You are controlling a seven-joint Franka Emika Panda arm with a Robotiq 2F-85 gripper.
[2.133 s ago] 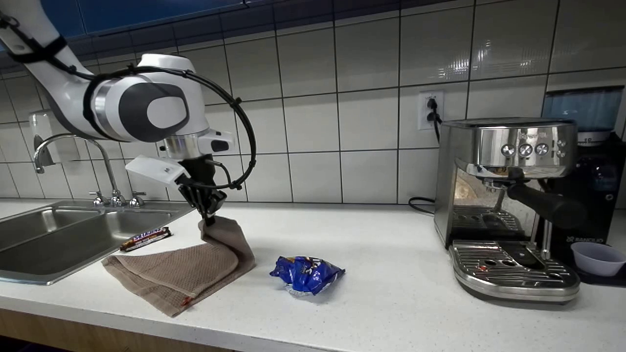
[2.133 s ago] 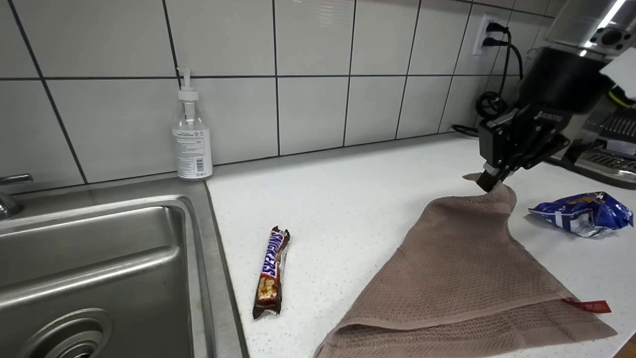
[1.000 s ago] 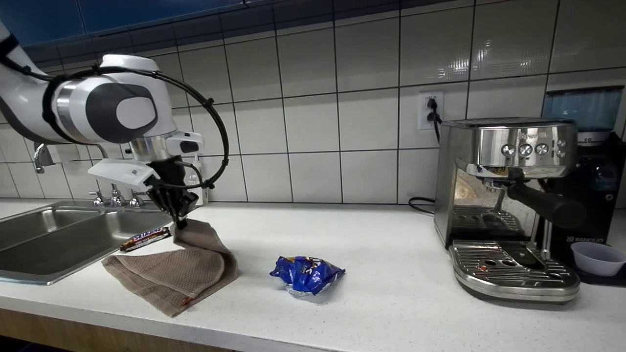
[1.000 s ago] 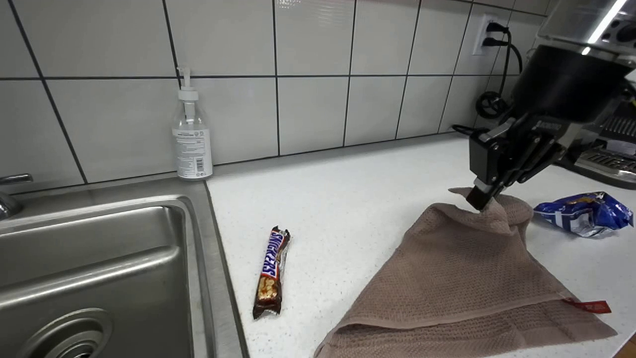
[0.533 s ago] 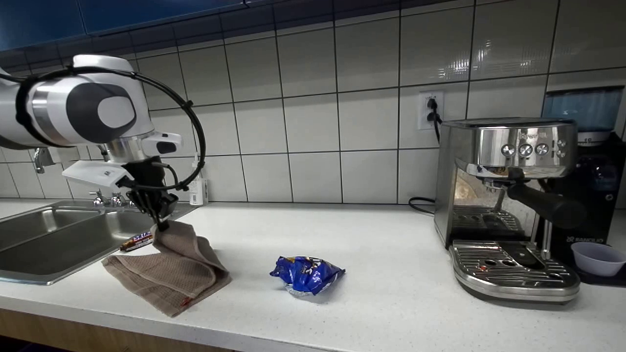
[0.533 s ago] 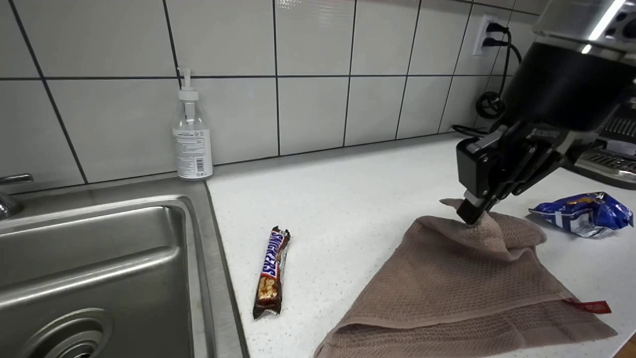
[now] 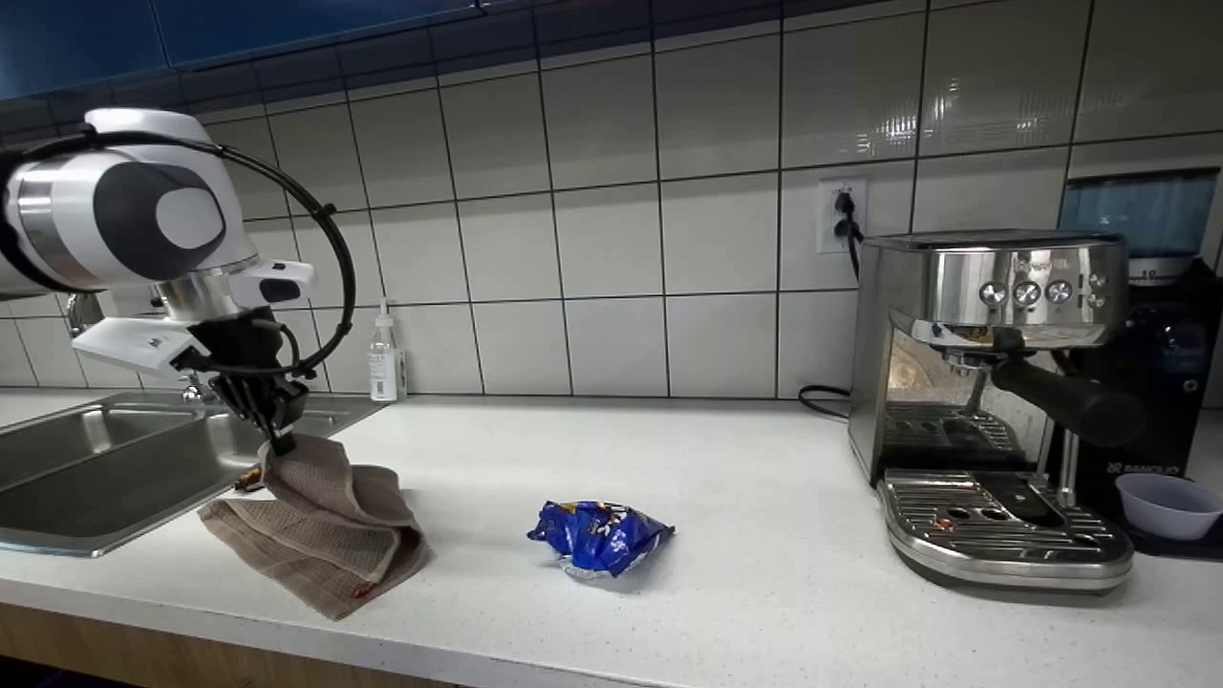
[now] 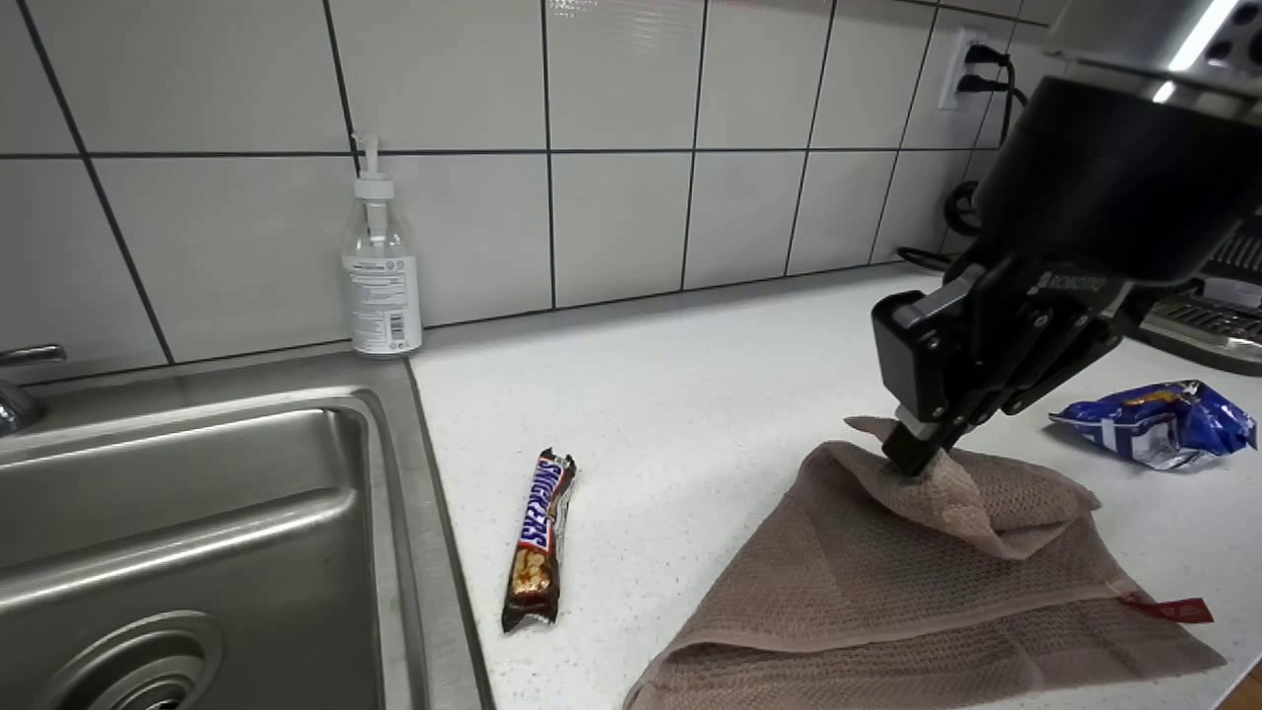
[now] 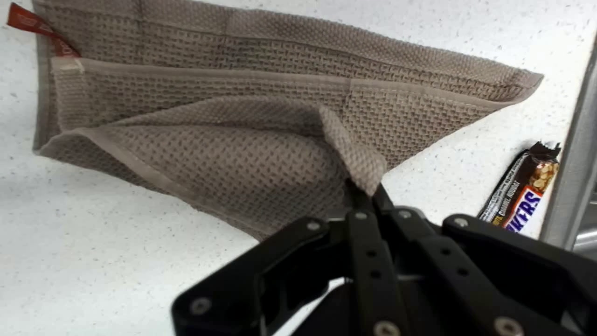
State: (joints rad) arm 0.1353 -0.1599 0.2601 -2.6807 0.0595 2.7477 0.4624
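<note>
One towel (image 8: 907,592) in end effector (image 8: 911,454)

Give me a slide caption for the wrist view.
Wrist view: end effector pinching a brown towel, with a Snickers bar near the sink edge.

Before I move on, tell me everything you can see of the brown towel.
The towel looks like coarse-woven cloth with stitched hems and a red tag at one side. It lies folded on the white counter, near the sink but apart from it, its layers not lined up. One part is raised and curls over, its edge pinched in the shut gripper. Nothing else is seen touching it.
</note>
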